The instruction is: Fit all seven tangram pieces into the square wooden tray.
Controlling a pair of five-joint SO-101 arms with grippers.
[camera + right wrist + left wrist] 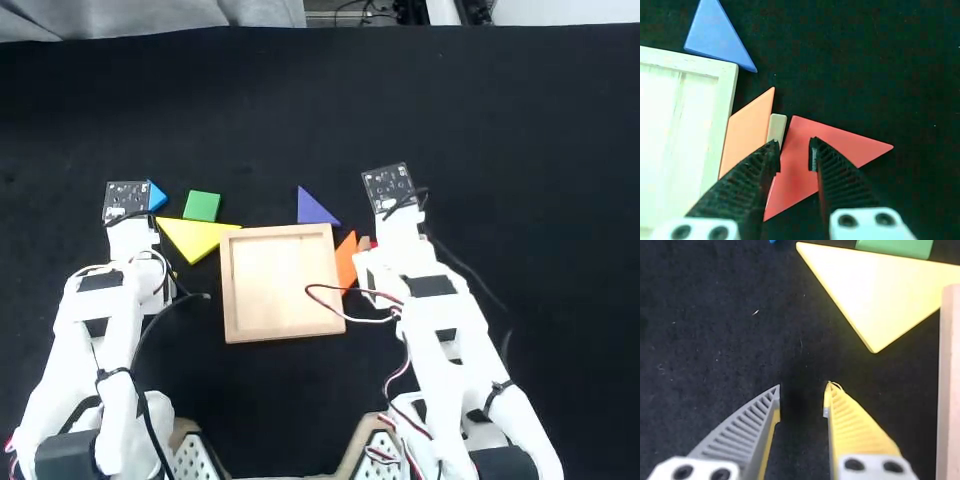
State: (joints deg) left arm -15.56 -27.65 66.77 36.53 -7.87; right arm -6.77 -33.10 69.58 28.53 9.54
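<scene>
The square wooden tray (280, 285) lies empty between the two arms. A large yellow triangle (195, 237) touches its far left corner, with a green square (202, 205) and a blue piece (157, 197) beyond. My left gripper (803, 390) hovers open over bare cloth near the yellow triangle (875, 290). My right gripper (793, 145) is open just above a red triangle (830, 155). Next to it an orange parallelogram (747, 137) leans along the tray wall (727, 95), with a small pale wooden piece (776, 129) between the two. A blue-violet triangle (715, 35) lies past the tray's corner.
Black cloth covers the whole table (500, 130). Open room lies on the far side and to the right. The right arm (430, 300) covers most of the red triangle in the high view, and its cable (335, 305) hangs over the tray's right edge.
</scene>
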